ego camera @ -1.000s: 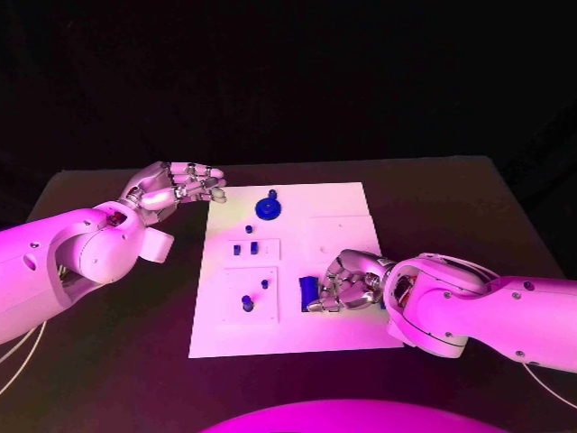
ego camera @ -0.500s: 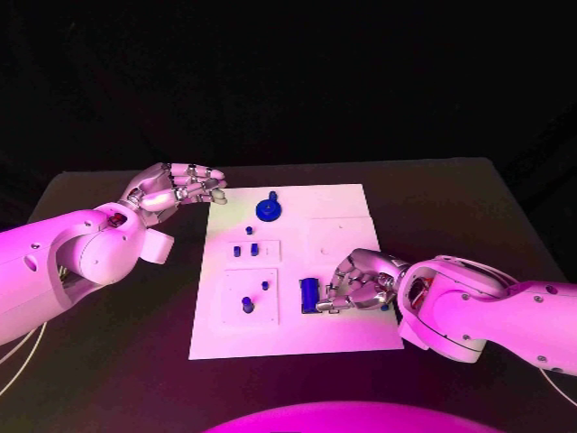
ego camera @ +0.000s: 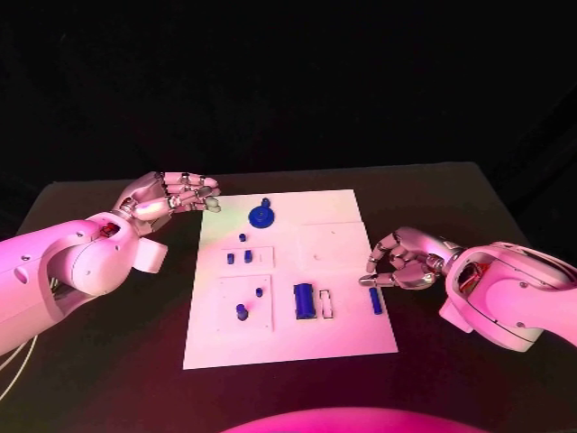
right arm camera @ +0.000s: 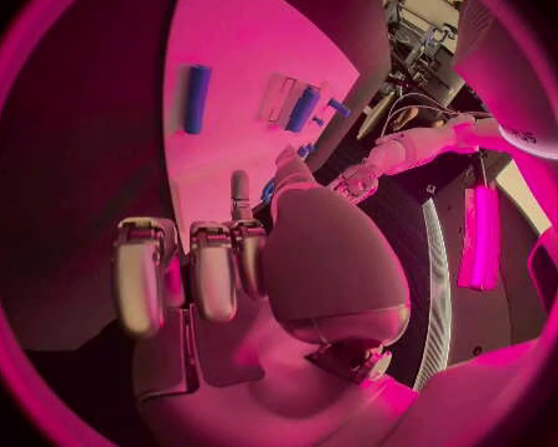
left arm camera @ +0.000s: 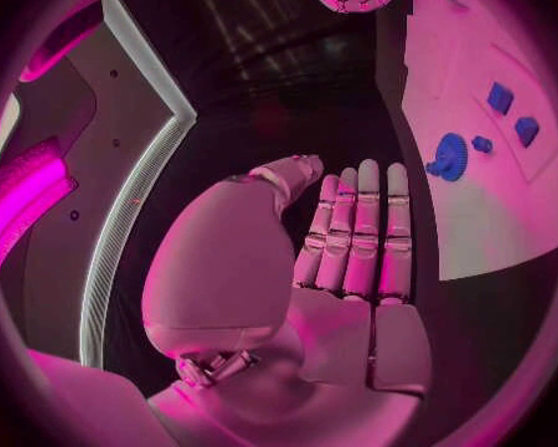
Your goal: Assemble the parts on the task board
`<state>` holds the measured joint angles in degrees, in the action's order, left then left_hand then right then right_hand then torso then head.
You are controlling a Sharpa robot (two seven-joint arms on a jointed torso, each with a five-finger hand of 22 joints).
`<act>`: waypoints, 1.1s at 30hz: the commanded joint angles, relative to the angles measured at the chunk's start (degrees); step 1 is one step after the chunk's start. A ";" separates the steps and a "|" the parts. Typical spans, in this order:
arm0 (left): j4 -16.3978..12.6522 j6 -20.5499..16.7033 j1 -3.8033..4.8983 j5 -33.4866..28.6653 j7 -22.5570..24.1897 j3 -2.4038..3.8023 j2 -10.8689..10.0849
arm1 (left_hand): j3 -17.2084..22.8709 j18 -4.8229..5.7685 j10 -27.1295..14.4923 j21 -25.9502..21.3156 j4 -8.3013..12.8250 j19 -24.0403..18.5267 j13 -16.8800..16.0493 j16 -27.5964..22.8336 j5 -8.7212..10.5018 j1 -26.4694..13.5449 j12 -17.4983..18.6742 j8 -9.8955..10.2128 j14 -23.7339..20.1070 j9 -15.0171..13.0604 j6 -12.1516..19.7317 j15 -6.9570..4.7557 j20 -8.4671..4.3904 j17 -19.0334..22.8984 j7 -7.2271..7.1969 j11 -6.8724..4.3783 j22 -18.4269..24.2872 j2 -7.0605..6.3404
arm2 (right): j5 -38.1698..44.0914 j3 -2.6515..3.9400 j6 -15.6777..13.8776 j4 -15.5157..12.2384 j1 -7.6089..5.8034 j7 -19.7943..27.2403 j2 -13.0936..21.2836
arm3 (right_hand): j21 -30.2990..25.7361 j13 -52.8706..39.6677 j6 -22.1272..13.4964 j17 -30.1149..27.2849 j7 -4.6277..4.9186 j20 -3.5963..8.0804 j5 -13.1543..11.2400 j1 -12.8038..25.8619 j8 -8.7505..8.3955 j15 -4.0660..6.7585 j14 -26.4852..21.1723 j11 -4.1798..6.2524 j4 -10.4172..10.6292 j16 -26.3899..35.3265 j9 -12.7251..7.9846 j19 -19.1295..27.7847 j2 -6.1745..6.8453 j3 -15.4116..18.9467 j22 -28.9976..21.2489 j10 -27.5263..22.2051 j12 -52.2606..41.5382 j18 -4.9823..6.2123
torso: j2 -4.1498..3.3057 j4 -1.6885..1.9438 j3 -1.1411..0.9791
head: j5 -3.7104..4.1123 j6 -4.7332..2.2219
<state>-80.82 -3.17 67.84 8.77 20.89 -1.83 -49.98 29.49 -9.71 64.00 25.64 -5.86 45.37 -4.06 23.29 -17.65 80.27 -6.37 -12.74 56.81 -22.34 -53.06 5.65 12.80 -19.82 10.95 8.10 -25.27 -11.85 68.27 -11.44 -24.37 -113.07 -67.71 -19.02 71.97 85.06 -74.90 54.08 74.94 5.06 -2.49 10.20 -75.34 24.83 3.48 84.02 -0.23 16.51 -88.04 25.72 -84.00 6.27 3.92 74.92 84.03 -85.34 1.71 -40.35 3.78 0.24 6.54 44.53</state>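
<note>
Hovering at the task board's (ego camera: 334,338) four o'clock edge, the right hand (ego camera: 402,259) is curled, empty, near a loose blue bar (ego camera: 374,301), probably about to pick it. Parked at ten o'clock, the left hand (ego camera: 171,192) holds nothing, fingers straight together.

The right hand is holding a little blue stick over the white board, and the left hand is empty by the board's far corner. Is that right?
Not quite. In the head view the right hand holds nothing; the blue stick lies on the white board. The left hand is indeed empty by the far corner.

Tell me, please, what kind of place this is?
Probably a robot test bench in a lab: a black table against a dark backdrop, a white rectangular task board with small blue parts, and coloured light.
</note>
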 commanded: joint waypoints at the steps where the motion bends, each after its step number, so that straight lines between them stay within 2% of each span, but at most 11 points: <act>1: -0.19 0.70 -0.11 -0.81 0.48 0.00 0.06 | -0.10 -0.55 0.10 -0.36 -0.32 0.06 -0.09 -0.35 -0.05 -0.51 0.34 0.20 0.08 -0.07 0.12 0.40 0.23 -0.10 0.32 0.29 0.09 -0.12 | 7.87 -0.15 2.88 -0.22 0.00 -2.52 0.92 | 0.26 -10.71 0.47 8.78 0.03 -0.37 0.18 -1.13 -0.24 -0.34 4.77 -0.44 -0.02 -0.05 -0.06 -4.79 -0.06 -0.53 13.88 2.82 0.40 -0.81 | 0.21 -0.20 -0.02 | 0.51 -0.02; 4: -0.39 0.70 -0.32 -0.86 0.50 -0.02 0.01 | -0.10 -0.55 0.10 -0.36 -0.32 0.06 -0.09 -0.35 -0.05 -0.51 0.34 0.20 0.08 -0.07 0.12 0.40 0.23 -0.10 0.32 0.29 0.09 -0.12 | 11.59 -0.36 4.23 -0.22 0.44 -4.86 1.94 | 0.31 -10.40 0.79 8.66 -0.03 -0.38 0.18 -1.43 -0.18 -0.32 4.74 -0.40 0.05 -0.01 -0.05 -4.80 -0.07 -0.59 13.89 2.58 0.78 -0.81 | 0.32 -0.17 -0.04 | 0.77 0.05; 13: -0.56 0.63 -0.60 -0.88 0.51 -0.03 -0.09 | -0.10 -0.55 0.10 -0.36 -0.32 0.06 -0.09 -0.35 -0.05 -0.51 0.34 0.20 0.08 -0.07 0.12 0.40 0.23 -0.10 0.32 0.29 0.09 -0.12 | 15.07 -0.55 4.82 -0.46 2.49 -8.25 2.31 | 0.46 -10.26 1.85 8.68 -0.27 -0.33 0.13 -1.14 0.10 -0.19 4.74 -0.22 0.26 0.00 -0.02 -4.83 -0.05 -0.43 13.93 2.49 0.97 -0.84 | 0.21 -0.24 -0.04 | 0.84 -0.17; 17: -0.58 0.67 -0.66 -0.87 0.50 -0.03 -0.09 | -0.10 -0.55 0.10 -0.36 -0.32 0.06 -0.09 -0.35 -0.05 -0.51 0.34 0.20 0.08 -0.07 0.12 0.40 0.23 -0.10 0.32 0.29 0.09 -0.12 | 15.52 -0.60 4.75 -0.27 3.09 -9.07 1.65 | 0.54 -10.33 2.73 8.74 -0.57 -0.18 0.14 0.36 0.32 0.02 4.75 0.05 0.36 -0.01 -0.02 -4.86 -0.64 -0.20 13.95 2.58 0.91 -0.85 | 0.16 -0.12 -0.03 | 0.89 -0.02; 24: -0.64 0.81 -0.70 -0.84 0.48 -0.03 -0.15 | -0.12 -0.57 0.15 -0.53 -0.35 0.14 -0.12 -0.48 -0.07 -0.51 0.37 0.21 0.10 -0.09 0.10 0.38 0.25 -0.25 0.26 0.25 0.21 -0.14 | 15.71 -0.65 4.20 0.32 4.66 -9.72 -0.28 | 0.64 -10.42 3.07 8.78 -0.72 -0.10 0.14 1.03 0.43 0.12 4.76 0.18 0.35 -0.02 0.00 -4.88 -0.81 -0.08 13.97 2.66 0.83 -0.87 | 0.07 -0.11 -0.05 | 0.89 0.24; 30: -0.65 0.84 -0.71 -0.79 0.44 -0.03 -0.21 | -0.12 -0.57 0.15 -0.53 -0.35 0.14 -0.12 -0.48 -0.07 -0.51 0.37 0.21 0.10 -0.09 0.10 0.38 0.25 -0.25 0.26 0.25 0.21 -0.14 | 15.69 -0.66 3.67 1.11 5.35 -10.35 -1.85 | 0.58 -10.41 3.18 8.76 -0.78 -0.08 0.15 1.13 0.47 0.16 4.75 0.21 0.34 -0.01 0.01 -4.87 -0.90 -0.09 13.96 2.66 0.85 -0.86 | 0.16 -0.14 -0.05 | 0.81 0.60; 33: -0.66 0.87 -0.72 -0.75 0.41 -0.03 -0.24 | -0.12 -0.58 0.15 -0.58 -0.34 0.16 -0.12 -0.52 -0.08 -0.48 0.38 0.21 0.10 -0.09 0.10 0.38 0.25 -0.29 0.26 0.24 0.25 -0.14 | 15.61 -0.66 3.73 1.50 5.58 -10.57 -2.54 | 0.63 -10.49 3.36 8.84 -0.89 -0.01 0.20 1.13 0.53 0.25 4.77 0.32 0.29 -0.03 0.02 -4.88 -1.39 -0.30 13.97 2.73 0.75 -0.87 | 0.16 -0.15 -0.07 | 0.73 0.68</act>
<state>-81.29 -3.16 67.18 8.36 20.91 -1.90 -50.24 29.32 -9.71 64.00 25.35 -6.02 45.37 -4.10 23.05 -17.65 80.27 -6.37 -12.74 56.81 -22.34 -53.06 5.64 12.80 -20.07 10.95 8.10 -25.07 -11.85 83.05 -11.91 -21.18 -111.82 -62.48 -28.43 69.68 85.31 -74.93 57.08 74.93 4.17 -2.49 10.20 -74.38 25.76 3.48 84.02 -0.22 16.68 -88.04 25.97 -84.00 5.18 3.78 74.91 84.03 -84.68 1.71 -40.23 3.64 0.19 7.33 45.11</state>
